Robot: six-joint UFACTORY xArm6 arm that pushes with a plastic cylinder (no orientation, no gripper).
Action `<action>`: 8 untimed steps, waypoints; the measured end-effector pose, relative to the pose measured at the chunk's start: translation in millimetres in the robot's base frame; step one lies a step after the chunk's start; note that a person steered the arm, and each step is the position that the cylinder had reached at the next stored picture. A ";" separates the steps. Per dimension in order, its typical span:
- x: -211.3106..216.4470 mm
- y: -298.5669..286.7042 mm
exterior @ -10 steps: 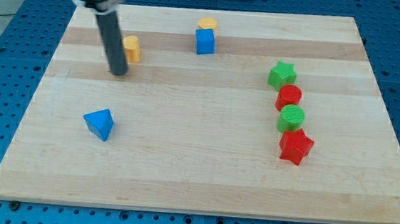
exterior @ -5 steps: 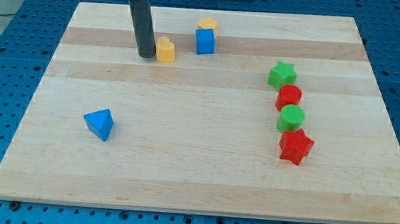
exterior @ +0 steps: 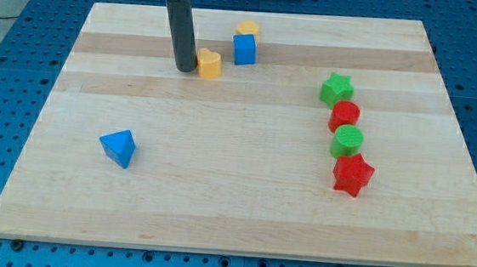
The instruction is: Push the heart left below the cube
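Observation:
A yellow heart [exterior: 210, 64] lies on the wooden board near the view's top, just left of and slightly below the blue cube [exterior: 244, 49]. My tip [exterior: 184, 68] stands against the heart's left side, touching it. A second yellow block [exterior: 248, 28] sits right above the cube, touching it.
A blue triangular block [exterior: 119, 147] lies at the lower left. At the right, a column runs downward: green star [exterior: 337, 89], red round block [exterior: 344, 116], green round block [exterior: 348, 142], red star [exterior: 353, 174]. The board's top edge [exterior: 316, 16] is close behind the cube.
My tip has moved right and up from the left part of the board, pushing the yellow heart rightward toward the blue cube. The other blocks have not moved.

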State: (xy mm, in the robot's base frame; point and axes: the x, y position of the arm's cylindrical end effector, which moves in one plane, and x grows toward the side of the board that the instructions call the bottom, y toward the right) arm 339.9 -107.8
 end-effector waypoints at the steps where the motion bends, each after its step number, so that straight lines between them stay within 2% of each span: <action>1: -8.8 -2.8; 6: 2.0 18.0; 8: 30.9 19.8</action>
